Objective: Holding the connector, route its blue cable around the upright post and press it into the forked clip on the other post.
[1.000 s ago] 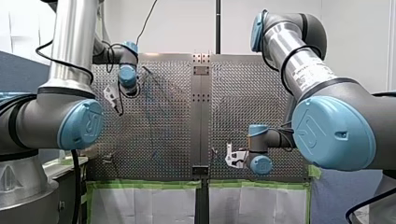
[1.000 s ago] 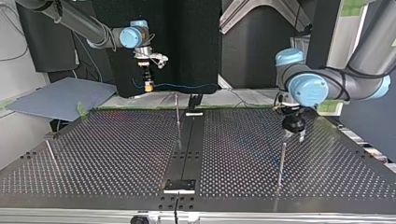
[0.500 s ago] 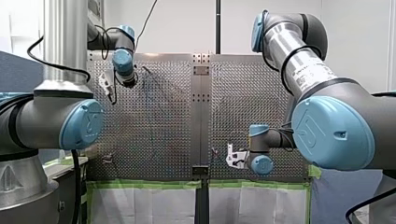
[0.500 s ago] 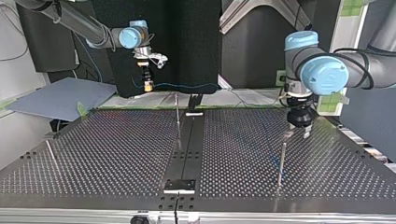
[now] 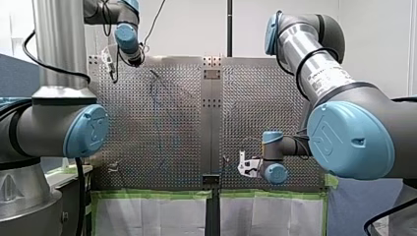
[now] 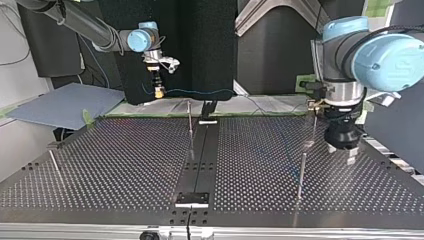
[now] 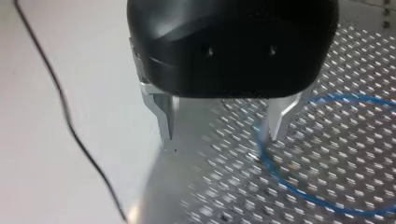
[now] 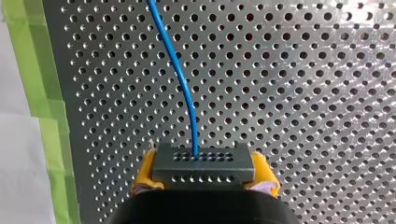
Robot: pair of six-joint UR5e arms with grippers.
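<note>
Where green tape [image 5: 152, 194] edges perforated table [image 5: 255, 108], white wall [image 5: 192, 29]

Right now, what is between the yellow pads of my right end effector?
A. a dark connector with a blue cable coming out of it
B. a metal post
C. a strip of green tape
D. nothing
A: in the right wrist view the dark connector is clamped between the yellow pads of the right end effector, and the blue cable runs out of its face over the perforated table.
</note>
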